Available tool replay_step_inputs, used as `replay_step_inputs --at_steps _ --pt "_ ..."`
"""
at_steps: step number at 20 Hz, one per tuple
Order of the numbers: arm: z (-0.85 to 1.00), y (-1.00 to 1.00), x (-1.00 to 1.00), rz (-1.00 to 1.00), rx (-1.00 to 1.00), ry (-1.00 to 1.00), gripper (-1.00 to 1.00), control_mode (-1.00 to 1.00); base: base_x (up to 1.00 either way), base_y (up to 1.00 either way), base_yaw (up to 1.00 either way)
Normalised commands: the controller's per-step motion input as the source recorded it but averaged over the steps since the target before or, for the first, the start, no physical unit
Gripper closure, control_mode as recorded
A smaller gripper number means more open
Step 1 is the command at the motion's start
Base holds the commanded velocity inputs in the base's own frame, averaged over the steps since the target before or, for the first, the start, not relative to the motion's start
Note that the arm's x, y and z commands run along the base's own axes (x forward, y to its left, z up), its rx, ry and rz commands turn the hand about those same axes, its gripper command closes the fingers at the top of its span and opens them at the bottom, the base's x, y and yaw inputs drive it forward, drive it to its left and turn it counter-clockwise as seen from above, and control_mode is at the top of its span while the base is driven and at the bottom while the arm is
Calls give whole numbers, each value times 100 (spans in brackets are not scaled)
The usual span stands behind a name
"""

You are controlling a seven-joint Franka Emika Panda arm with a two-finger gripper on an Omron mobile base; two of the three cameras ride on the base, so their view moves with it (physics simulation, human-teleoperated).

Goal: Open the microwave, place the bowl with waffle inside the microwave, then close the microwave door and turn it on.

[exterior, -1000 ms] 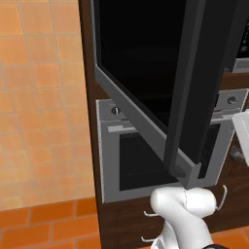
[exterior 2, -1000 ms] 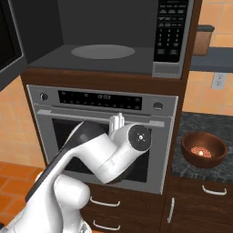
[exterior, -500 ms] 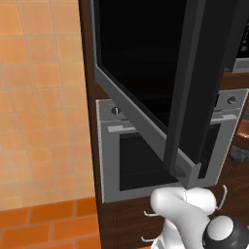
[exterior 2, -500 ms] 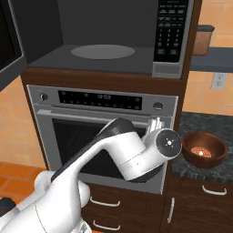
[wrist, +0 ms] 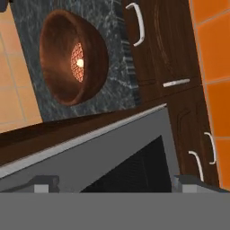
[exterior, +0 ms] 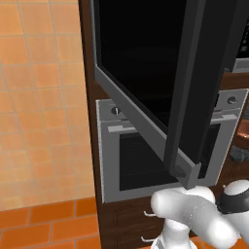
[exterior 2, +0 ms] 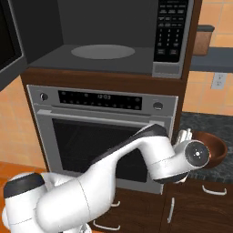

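Observation:
The microwave stands open, its cavity and glass turntable bare. The microwave door hangs swung out to the left, its dark vertical handle facing me. On the dark counter right of the oven sits the brown bowl. The hand view looks into the same bowl, with the waffle inside. My gripper hovers just left of the bowl, by the oven's right edge. In the hand view the gripper is open with nothing between its fingertips.
A silver oven with a display and horizontal handle sits under the microwave. Wooden drawers with white handles lie below the dark stone counter. The microwave's keypad is on its right side. Orange tiled wall stands at left.
The arm has swung right across the oven front, bringing the hand from the oven's middle to just beside the bowl. The gripper stays open.

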Motion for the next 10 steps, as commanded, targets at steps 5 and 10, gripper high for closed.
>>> replay_step_inputs --at_steps 5,10 --pt "-55 -85 51 0 0 1 -100 -100 0 0 0" --pt "-14 -70 64 0 2 7 -100 -100 0 0 0"
